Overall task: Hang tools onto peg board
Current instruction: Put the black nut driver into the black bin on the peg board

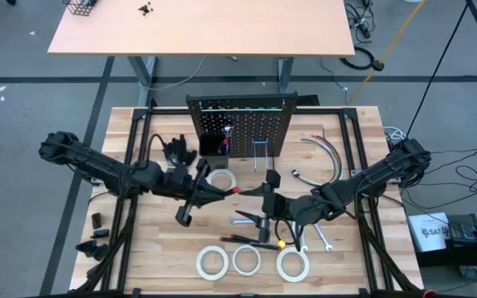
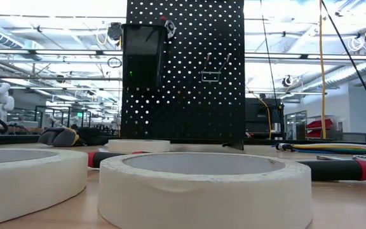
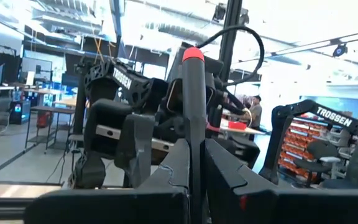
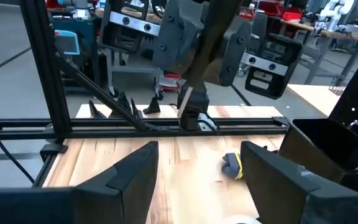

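Peg board [image 2: 189,95] was black, dotted with holes; tape rolls [image 1: 212,261] white; screwdriver [image 3: 192,112] dark, red-tipped; desk [image 1: 164,248] pale wood.

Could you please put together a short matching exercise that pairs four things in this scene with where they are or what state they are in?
Things:
1. screwdriver
2. right tool
3. three tape rolls
4. peg board

States or places:
A. standing upright at the far side of the table
B. lying in a row at the near edge of the table
C. clamped in the left tool
D. open and empty

Pairs: 1-C, 2-D, 3-B, 4-A
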Available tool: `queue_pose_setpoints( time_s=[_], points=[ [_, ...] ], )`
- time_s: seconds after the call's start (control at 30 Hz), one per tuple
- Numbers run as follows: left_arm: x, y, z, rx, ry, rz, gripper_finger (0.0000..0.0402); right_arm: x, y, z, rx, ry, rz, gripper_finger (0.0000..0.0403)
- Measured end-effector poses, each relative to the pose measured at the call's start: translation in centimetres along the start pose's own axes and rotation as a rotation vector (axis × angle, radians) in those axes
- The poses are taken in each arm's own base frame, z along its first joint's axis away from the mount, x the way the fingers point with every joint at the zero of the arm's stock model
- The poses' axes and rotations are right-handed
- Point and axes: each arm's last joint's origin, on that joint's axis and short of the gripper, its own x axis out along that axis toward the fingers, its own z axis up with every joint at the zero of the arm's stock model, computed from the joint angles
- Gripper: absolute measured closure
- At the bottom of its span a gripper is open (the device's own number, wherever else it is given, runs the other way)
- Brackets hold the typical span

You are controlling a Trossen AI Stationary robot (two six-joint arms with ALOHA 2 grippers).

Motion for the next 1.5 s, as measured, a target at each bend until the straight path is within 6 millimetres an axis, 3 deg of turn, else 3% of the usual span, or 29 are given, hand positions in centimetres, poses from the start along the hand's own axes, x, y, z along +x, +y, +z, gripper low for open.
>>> queue_pose_setpoints(
  time_s=[0.5,1.03,1.2,1.33,1.4,1.5],
  points=[
    [0.0,-0.3,-0.1,-0.002,0.011,-0.072,0.0384,0.2,-0.5,1.7,-0.010,-0.145,-0.010,0.0181],
    [0.1,-0.3,-0.5,0.009,0.049,-0.060,0.0384,0.7,-1.6,3.4,0.064,-0.301,0.157,0.0185],
    [0.1,-0.2,-0.5,0.010,0.049,-0.058,0.0384,0.8,-1.7,3.4,0.072,-0.300,0.153,0.0228],
    [0.1,-0.1,-0.5,0.010,0.048,-0.052,0.0383,0.9,-1.8,3.5,0.058,-0.303,0.210,0.0301],
    [0.1,-0.1,-0.5,0.004,0.048,-0.047,0.0372,1.0,-1.9,3.4,0.050,-0.302,0.220,0.0350],
    [0.1,0.0,-0.6,0.026,0.051,-0.036,0.0339,0.9,-1.9,3.5,0.041,-0.301,0.220,0.0361]
  ],
)
